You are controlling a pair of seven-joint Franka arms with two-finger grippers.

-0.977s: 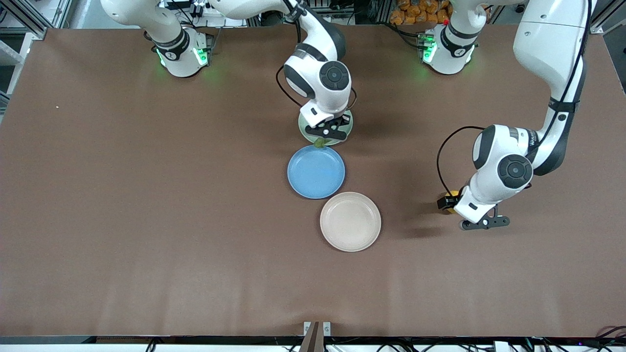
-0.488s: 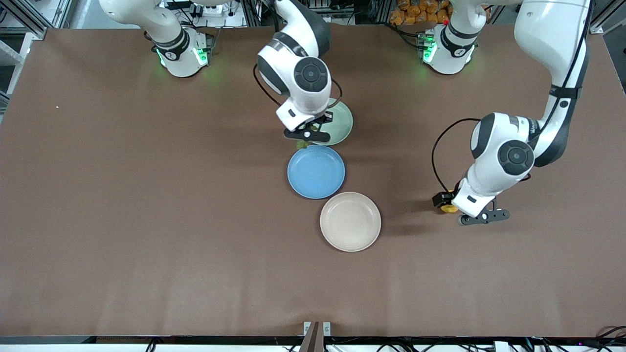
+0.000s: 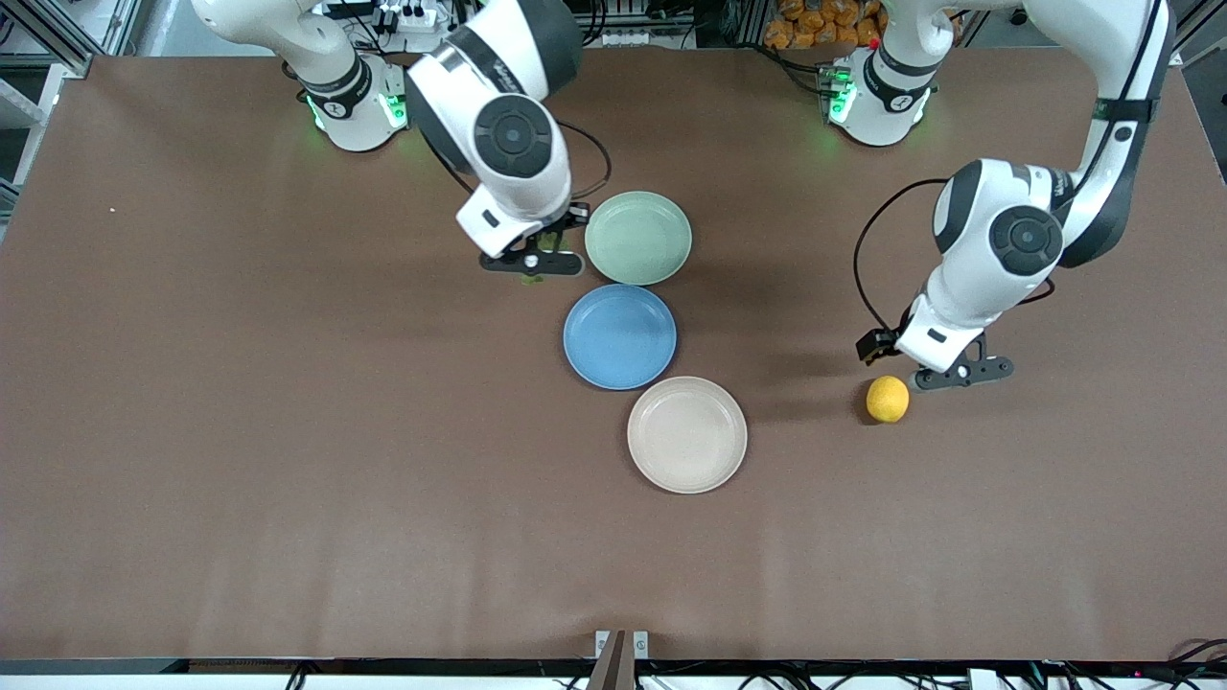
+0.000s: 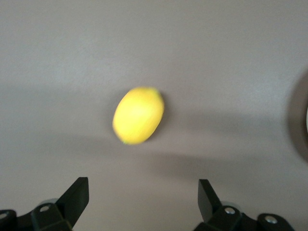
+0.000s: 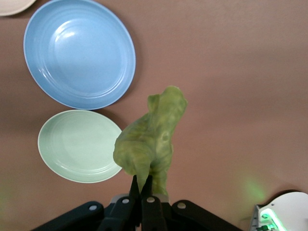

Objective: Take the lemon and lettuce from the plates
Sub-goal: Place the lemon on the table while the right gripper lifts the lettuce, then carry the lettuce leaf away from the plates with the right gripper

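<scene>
Both items off their plates: lemon on the bare table, lettuce in the air.

Right gripper point(image 5: 142, 192) is pinched tight on the lower edge of the lettuce point(image 5: 151, 137), which dangles over bare table just beside the mint green plate point(image 3: 638, 238), at roughly its 9 o'clock in the front view; a pinch at one edge suits a limp leaf. Left gripper point(image 4: 143, 195) hangs with fingers spread wide and nothing between them, over the table just beside the lemon point(image 3: 887, 399). The lemon lies on the tabletop at about 3 o'clock from the beige plate point(image 3: 687, 434), well apart from it. The blue plate point(image 3: 620, 336) holds nothing. In the front view the lettuce is almost wholly masked by the right wrist. The lemon's pointed tip is hard to make out, but the left fingertips are in full view.
</scene>
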